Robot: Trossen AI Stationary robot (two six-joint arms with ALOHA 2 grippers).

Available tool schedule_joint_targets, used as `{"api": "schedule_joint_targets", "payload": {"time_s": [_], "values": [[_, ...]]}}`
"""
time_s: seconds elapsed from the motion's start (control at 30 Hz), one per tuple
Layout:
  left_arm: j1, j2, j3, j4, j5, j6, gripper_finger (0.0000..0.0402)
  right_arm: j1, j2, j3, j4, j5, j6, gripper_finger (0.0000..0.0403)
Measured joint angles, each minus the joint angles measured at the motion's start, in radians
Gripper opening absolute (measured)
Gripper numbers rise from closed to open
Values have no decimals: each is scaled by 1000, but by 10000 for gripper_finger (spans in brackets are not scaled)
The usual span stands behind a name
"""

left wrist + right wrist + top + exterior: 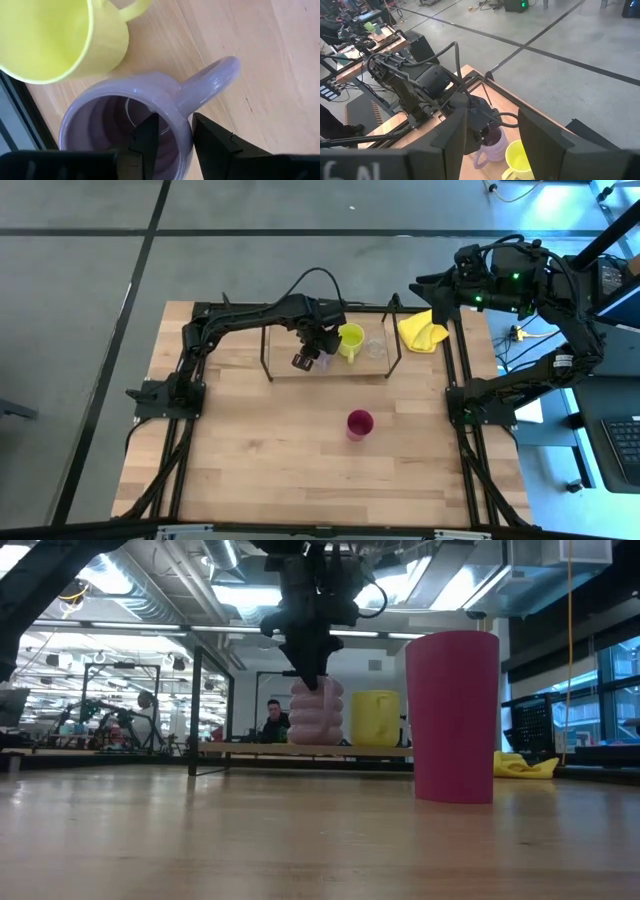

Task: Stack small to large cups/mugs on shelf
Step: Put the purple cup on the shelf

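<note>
Your left gripper (172, 135) is down over the shelf (285, 368), its fingers (147, 137) nearly closed on the wall of the pale lilac mug (125, 120) — one inside the rim, the other outside, right next to the handle. In the low view the mug (316, 715) sits upright on the shelf board with the gripper (308, 675) coming down onto it from above.

The yellow-green mug (350, 340) stands on the same board just beside the lilac one; your left wrist view shows the two (55, 35) very close, though you cannot tell whether they touch. The tiny clear glass (376, 348) is on the shelf too, on the far side of the yellow-green mug from the lilac one.

The dark red cup (360, 423) stands upright on the wooden surface (250, 460), well apart from the shelf and in front of it.

Your right gripper (492, 130) waits high up, off the surface's right rear corner — its fingers partly open, holding nothing. The yellow cloth (424, 330) lies at that corner, just beside the shelf's right end.
</note>
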Motion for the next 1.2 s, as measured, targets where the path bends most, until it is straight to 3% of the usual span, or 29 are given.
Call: {"api": "schedule_joint_targets", "payload": {"time_s": [0.47,0.87,1.0,1.2], "values": [[-3,0,0,-56,-45,-34,112,0,0,0,-3,2,4,179],[-1,-71,1,-71,-88,-91,112,0,0,0,-3,2,2,179],[7,-92,1,-69,-157,-165,112,0,0,0,-2,2,1,179],[70,-106,1,-93,-159,-408,112,0,0,0,-2,2,1,179]]}}
